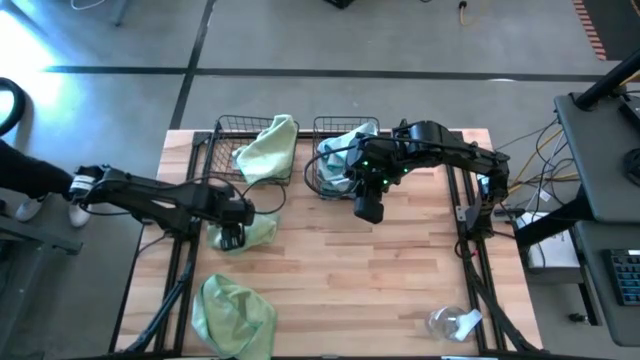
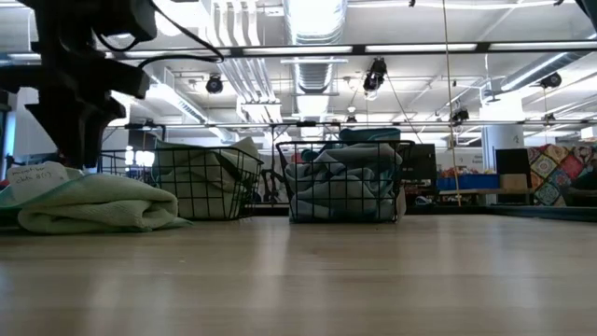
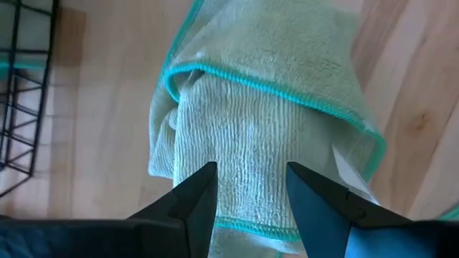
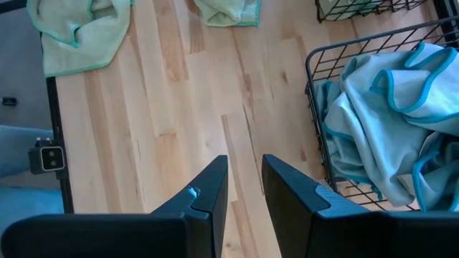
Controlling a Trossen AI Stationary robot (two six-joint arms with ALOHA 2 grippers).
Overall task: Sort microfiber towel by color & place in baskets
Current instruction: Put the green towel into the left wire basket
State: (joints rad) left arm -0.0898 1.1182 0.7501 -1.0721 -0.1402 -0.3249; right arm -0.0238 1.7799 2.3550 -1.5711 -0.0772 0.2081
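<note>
Two black wire-mesh baskets (image 1: pixel 219 150) stand side by side; one holds light green microfiber cloth (image 1: pixel 266 150), the other pale blue-grey cloths (image 1: pixel 340 155). Two more green cloths (image 1: pixel 233 317) lie crumpled on the wooden table.

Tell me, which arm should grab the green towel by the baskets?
The left arm, probably. Its fingers hang open right over that green towel. The right arm's fingers are over bare table beside the blue towels' basket.

A clear plastic item (image 1: pixel 452 322) lies near the wooden table's (image 1: pixel 400 270) corner.
</note>
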